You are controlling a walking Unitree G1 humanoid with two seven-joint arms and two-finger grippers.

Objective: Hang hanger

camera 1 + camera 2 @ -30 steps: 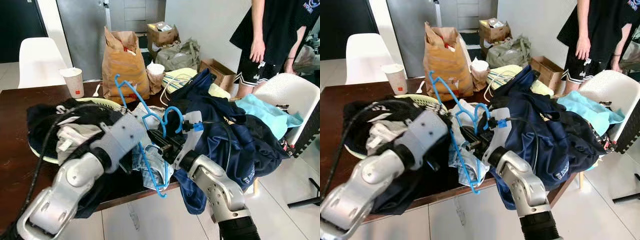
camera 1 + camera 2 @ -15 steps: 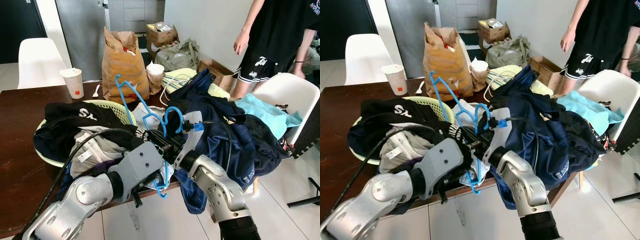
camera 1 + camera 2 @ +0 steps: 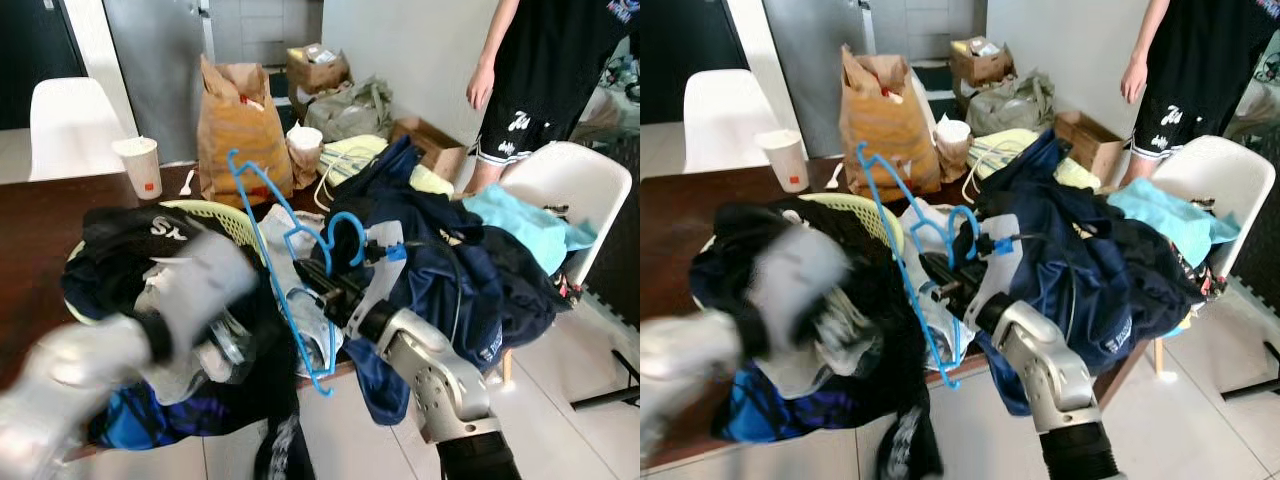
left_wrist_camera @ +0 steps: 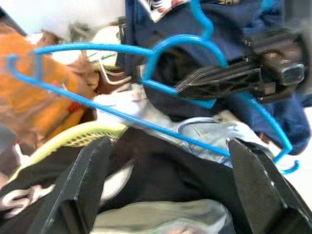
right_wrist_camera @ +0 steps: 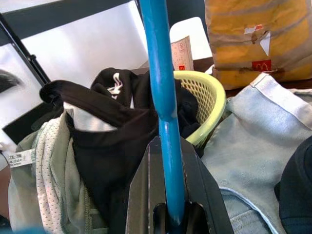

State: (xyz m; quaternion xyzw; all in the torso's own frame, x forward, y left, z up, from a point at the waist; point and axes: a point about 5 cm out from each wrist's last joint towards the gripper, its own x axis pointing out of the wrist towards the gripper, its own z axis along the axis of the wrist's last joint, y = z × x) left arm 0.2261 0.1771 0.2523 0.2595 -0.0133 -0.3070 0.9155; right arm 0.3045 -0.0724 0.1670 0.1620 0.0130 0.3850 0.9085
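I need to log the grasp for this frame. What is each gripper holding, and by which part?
The right gripper is shut on the blue hanger, clamping one of its thin bars. The left gripper is open over the laundry, holding nothing.

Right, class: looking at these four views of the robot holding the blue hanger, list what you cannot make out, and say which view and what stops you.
- Left arm: smeared by motion blur in both eye views, so its pose is unclear.
- Basket contents: buried under dark clothes.
- Person: cut off by the top edge of the eye views.
- Blue hanger: the right wrist view crops it to one bar, clamped in the right gripper.
- Left gripper: open, its fingers blurred.
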